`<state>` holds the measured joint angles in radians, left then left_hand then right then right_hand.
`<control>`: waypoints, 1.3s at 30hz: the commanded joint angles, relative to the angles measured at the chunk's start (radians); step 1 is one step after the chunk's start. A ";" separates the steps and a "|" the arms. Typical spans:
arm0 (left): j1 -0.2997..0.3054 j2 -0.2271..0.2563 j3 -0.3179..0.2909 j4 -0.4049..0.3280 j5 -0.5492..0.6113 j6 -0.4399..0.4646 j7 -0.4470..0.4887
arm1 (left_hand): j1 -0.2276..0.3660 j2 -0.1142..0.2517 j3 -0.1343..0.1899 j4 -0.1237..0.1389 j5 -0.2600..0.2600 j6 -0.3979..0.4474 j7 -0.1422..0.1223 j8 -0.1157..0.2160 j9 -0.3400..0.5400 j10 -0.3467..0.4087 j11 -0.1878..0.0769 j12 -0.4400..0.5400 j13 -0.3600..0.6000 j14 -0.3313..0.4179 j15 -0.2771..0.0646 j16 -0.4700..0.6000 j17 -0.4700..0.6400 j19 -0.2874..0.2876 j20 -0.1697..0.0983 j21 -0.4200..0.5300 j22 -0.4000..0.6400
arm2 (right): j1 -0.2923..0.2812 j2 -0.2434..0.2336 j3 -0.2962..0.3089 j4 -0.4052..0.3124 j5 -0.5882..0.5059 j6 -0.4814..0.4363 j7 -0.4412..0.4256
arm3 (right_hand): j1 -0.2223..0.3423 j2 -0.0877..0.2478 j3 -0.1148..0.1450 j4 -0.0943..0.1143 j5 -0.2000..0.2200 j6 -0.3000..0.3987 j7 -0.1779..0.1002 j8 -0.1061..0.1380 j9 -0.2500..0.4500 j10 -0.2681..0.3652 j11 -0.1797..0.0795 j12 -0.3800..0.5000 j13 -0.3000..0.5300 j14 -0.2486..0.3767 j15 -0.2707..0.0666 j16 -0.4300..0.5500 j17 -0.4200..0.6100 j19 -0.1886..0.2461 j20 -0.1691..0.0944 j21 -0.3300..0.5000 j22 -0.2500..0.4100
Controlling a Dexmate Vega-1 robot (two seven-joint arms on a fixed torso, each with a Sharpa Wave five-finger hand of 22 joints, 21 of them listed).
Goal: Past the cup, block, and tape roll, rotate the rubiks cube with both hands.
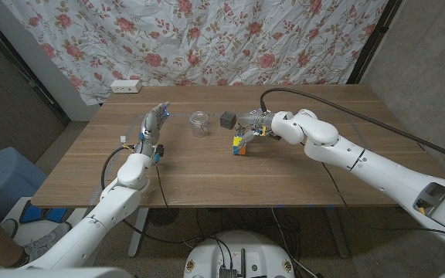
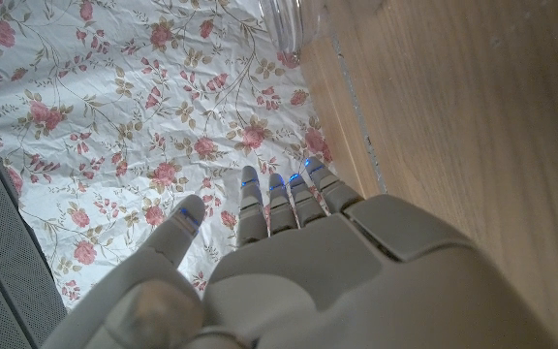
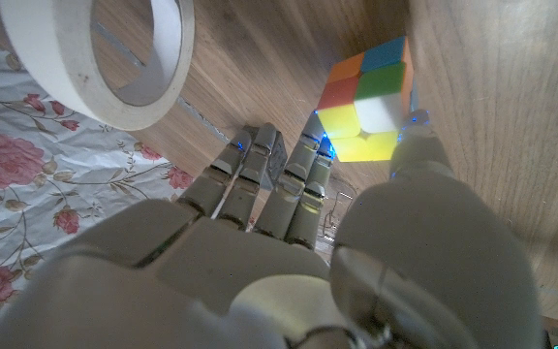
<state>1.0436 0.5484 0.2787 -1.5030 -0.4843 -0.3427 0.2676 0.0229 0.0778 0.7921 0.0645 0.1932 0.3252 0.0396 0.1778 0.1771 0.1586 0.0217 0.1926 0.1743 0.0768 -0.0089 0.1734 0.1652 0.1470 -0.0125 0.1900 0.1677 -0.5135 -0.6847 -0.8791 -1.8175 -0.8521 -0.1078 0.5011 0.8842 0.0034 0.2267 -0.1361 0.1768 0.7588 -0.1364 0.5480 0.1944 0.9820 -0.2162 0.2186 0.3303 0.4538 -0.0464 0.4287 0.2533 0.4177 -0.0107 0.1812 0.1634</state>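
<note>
Head view and both wrist views, one moment. The rubiks cube (image 1: 240,144) is set on the wooden table (image 1: 207,181) a little right of centre, nearer the robot than the row formed by the cup (image 1: 199,122), the block (image 1: 228,119) and the tape roll (image 3: 95,53). The tape roll is seen clearly in the right wrist view, where it lies just beside the right hand's fingers; in the head view it is largely covered by that hand.

The right hand (image 1: 255,128) is held directly at the cube's right and far side. Its fingers (image 3: 260,174) are curled down beside the cube, and the thumb tip is seen against the cube's edge; whether a firm pinch is made cannot be told, though contact appears likely. No clear long axis is offered by the cube, which is judged roughly equal on all sides.

The left hand (image 1: 154,123) is raised at the table's left, well apart from the cube, with the cup between the two along the far row. Its fingers (image 2: 289,199) are extended, close together, nothing being held.

The governing relation is judged thus: the cube lies to the right of the left hand and slightly nearer, so a rightward reach, passed on the near side of the cup, is required before both hands can be applied.
</note>
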 commanded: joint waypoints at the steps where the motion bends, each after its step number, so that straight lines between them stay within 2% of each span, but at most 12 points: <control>1: -0.006 -0.020 0.007 0.039 -0.028 -0.016 -0.011 | -0.006 0.069 0.001 0.000 0.002 0.003 0.005 0.005 0.001 0.003 0.003 -0.001 0.004 0.000 0.005 0.002 0.004 0.004 0.003 0.001 0.003 | 0.009 0.018 -0.020 0.029 -0.019 0.006 -0.007 | 0.032 0.049 0.007 0.005 0.005 0.092 -0.086 0.007 0.008 0.003 -0.001 0.000 0.004 0.008 -0.140 0.004 0.005 0.000 -0.006 0.004 0.002; 5: 0.002 -0.017 0.010 0.029 -0.025 0.004 0.005 | -0.006 0.069 0.001 0.000 0.002 0.003 0.004 0.005 0.001 0.003 0.003 -0.001 0.004 0.001 0.006 0.003 0.004 0.004 0.003 0.001 0.003 | 0.011 0.023 -0.024 0.029 -0.025 -0.004 0.005 | 0.028 0.047 0.007 0.003 0.005 0.086 -0.086 0.002 0.007 -0.004 0.000 -0.004 0.003 0.010 -0.140 0.002 0.003 -0.003 -0.004 0.004 0.002; 11: 0.005 -0.028 0.009 0.039 -0.029 -0.015 0.008 | -0.007 0.069 0.001 0.001 0.002 0.002 0.003 0.005 0.001 0.003 0.003 -0.001 0.004 0.004 0.006 0.004 0.004 0.004 0.004 0.001 0.003 | 0.010 0.037 -0.031 0.035 -0.037 -0.036 0.018 | 0.019 0.038 0.007 -0.002 0.006 0.046 -0.086 -0.023 0.001 -0.030 0.002 -0.013 0.003 0.008 -0.143 -0.006 0.001 -0.004 -0.002 0.004 0.002; 14: 0.011 -0.028 0.008 0.036 -0.025 -0.020 0.016 | -0.008 0.069 0.000 0.002 0.002 0.001 0.003 0.005 0.001 0.003 0.003 -0.001 0.004 0.004 0.006 0.004 0.005 0.004 0.004 0.001 0.003 | 0.010 0.039 -0.033 0.038 -0.035 -0.037 0.014 | 0.014 0.031 0.005 -0.008 0.007 -0.006 -0.085 -0.053 -0.003 -0.072 0.004 -0.022 0.006 -0.002 -0.146 -0.011 0.004 -0.008 0.002 0.003 0.002; 21: 0.030 -0.023 0.001 0.024 -0.028 -0.024 0.024 | -0.009 0.069 0.000 0.005 0.002 0.002 0.003 0.005 0.001 0.003 0.003 0.000 0.004 0.005 0.006 0.005 0.005 0.004 0.006 0.002 0.003 | 0.014 0.052 -0.040 0.039 -0.032 -0.055 0.026 | -0.004 0.002 -0.008 -0.013 0.010 -0.066 -0.085 -0.091 0.000 -0.141 0.004 -0.025 0.014 -0.029 -0.142 -0.025 0.006 -0.010 0.009 0.004 0.002; 23: 0.033 -0.022 0.000 0.022 -0.028 -0.022 0.025 | -0.009 0.069 0.000 0.005 0.002 0.002 0.004 0.005 0.001 0.003 0.003 0.000 0.004 0.005 0.007 0.004 0.005 0.005 0.006 0.002 0.003 | 0.015 0.052 -0.041 0.039 -0.031 -0.055 0.025 | -0.010 -0.004 -0.011 -0.012 0.013 -0.101 -0.081 -0.108 0.001 -0.159 0.004 -0.024 0.017 -0.037 -0.140 -0.028 0.007 -0.012 0.012 0.004 0.003; 28: 0.040 -0.019 -0.004 0.016 -0.028 -0.021 0.029 | -0.009 0.069 0.000 0.005 0.002 0.002 0.004 0.005 0.001 0.003 0.003 0.000 0.004 0.005 0.006 0.004 0.005 0.005 0.006 0.002 0.003 | 0.023 0.055 -0.049 0.042 -0.028 -0.056 0.039 | -0.010 -0.011 -0.013 -0.015 0.016 -0.139 -0.084 -0.129 0.004 -0.209 0.011 -0.029 0.021 -0.066 -0.121 -0.041 0.006 -0.022 0.020 0.002 0.003; 29: 0.040 -0.023 -0.005 0.021 -0.031 -0.030 0.026 | -0.009 0.069 0.000 0.006 0.002 0.001 0.003 0.005 0.001 0.003 0.003 0.000 0.004 0.005 0.006 0.004 0.005 0.005 0.006 0.002 0.003 | 0.022 0.053 -0.050 0.041 -0.031 -0.053 0.030 | -0.006 -0.015 -0.012 -0.018 0.018 -0.167 -0.082 -0.142 0.005 -0.225 0.010 -0.029 0.022 -0.068 -0.111 -0.043 0.006 -0.024 0.023 0.002 0.003; 31: 0.039 -0.024 -0.005 0.022 -0.031 -0.031 0.026 | -0.010 0.069 0.000 0.006 0.002 0.002 0.003 0.005 0.001 0.004 0.002 0.000 0.004 0.006 0.006 0.005 0.005 0.005 0.006 0.002 0.003 | 0.023 0.054 -0.051 0.041 -0.031 -0.055 0.031 | 0.003 -0.027 -0.013 -0.024 0.019 -0.191 -0.084 -0.155 0.005 -0.236 0.011 -0.027 0.023 -0.071 -0.106 -0.046 0.003 -0.023 0.024 0.004 0.003; 34: 0.036 -0.023 -0.005 0.024 -0.030 -0.029 0.025 | -0.010 0.068 -0.001 0.007 0.002 0.001 0.003 0.005 0.001 0.005 0.003 0.000 0.004 0.007 0.007 0.005 0.005 0.006 0.006 0.002 0.003 | 0.024 0.055 -0.052 0.039 -0.030 -0.059 0.035 | 0.000 -0.045 -0.017 -0.024 0.022 -0.217 -0.083 -0.169 0.006 -0.270 0.019 -0.031 0.023 -0.090 -0.095 -0.059 0.000 -0.031 0.030 0.002 0.003; 39: 0.023 -0.026 -0.003 0.041 -0.032 -0.039 0.013 | -0.011 0.068 -0.001 0.008 0.002 0.001 0.003 0.005 0.001 0.005 0.003 0.001 0.004 0.007 0.007 0.005 0.005 0.006 0.006 0.002 0.003 | 0.027 0.059 -0.055 0.034 -0.033 -0.081 0.059 | -0.012 -0.056 -0.016 -0.018 0.029 -0.265 -0.079 -0.193 0.007 -0.313 0.029 -0.032 0.024 -0.104 -0.078 -0.074 -0.002 -0.050 0.043 -0.001 0.003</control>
<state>1.0763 0.5256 0.2768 -1.4791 -0.5132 -0.3698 0.2908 0.0229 0.0778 0.7879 0.0687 0.1932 0.3252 0.0394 0.1778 0.1771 0.1586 0.0216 0.1926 0.1742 0.0809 -0.0049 0.1734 0.1651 0.1470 -0.0125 0.1900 0.1678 -0.4932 -0.6332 -0.9265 -1.7783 -0.8831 -0.1617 0.5339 0.8771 -0.0414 0.2083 -0.1548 0.1978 0.5109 -0.2147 0.3657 0.1996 0.6884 -0.1871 0.1885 0.3507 0.3615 -0.0420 0.3616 0.2505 0.3798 0.0271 0.1812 0.1634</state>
